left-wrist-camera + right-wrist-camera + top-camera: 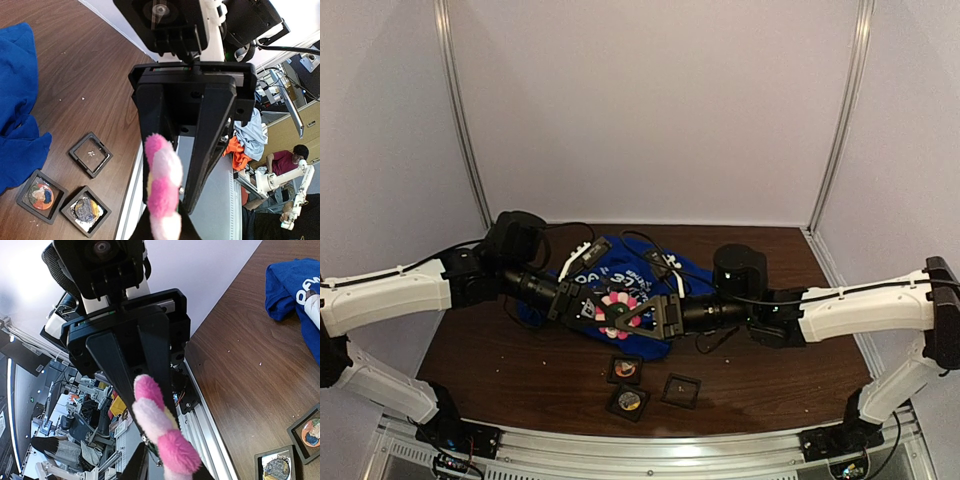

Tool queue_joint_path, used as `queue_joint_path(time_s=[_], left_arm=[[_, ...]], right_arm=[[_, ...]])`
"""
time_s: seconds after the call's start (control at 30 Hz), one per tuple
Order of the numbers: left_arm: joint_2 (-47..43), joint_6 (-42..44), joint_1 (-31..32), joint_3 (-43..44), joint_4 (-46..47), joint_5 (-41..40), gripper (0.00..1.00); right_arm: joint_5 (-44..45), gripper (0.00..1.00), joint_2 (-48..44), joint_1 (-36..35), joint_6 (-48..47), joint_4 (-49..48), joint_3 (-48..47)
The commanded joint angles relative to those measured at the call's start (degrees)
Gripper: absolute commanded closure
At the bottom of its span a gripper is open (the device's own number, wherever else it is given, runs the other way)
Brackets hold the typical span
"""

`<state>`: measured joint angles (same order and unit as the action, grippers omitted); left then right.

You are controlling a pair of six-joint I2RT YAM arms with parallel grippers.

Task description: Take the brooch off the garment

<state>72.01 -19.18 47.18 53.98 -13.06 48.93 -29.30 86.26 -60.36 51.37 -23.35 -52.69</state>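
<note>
Top view overlooks the table (520,370); close wrist views face each other, sharing the brooch (162,185).

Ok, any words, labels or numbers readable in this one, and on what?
No text can be quoted.
White lettering on the blue T-shirt: too blurred to read.
Small framed pictures: too small to tell any writing.

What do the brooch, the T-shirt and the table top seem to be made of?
The brooch looks like soft plush or pompom yarn in pink and white, matte: its outline is fuzzy. The T-shirt seems to be a cotton-like knit cloth, matte blue: it lies in soft folds. The table top appears to be dark wood or wood-look laminate with a slight sheen: grain lines run along it.
</note>
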Motion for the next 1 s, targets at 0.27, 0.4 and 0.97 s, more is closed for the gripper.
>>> queue_joint_path(time_s=[0.27,0.4,0.97], left_arm=[[-0.82,1.68,1.51,0.51,3.08,6.2,1.0],[-0.97,1.84,1.51,0.43,3.04,6.18,1.0],[-2.72,5.76,3.53,0.45,0.77,3.08,1.0]], right_arm=[[5.21,0.81,3.92,3.64,4.39,7.25,-0.22],[3.97,0.82,4.8,4.22,5.49,7.26,-0.27],[-0.46,0.85,7.73,6.08,9.79,4.59,0.47]])
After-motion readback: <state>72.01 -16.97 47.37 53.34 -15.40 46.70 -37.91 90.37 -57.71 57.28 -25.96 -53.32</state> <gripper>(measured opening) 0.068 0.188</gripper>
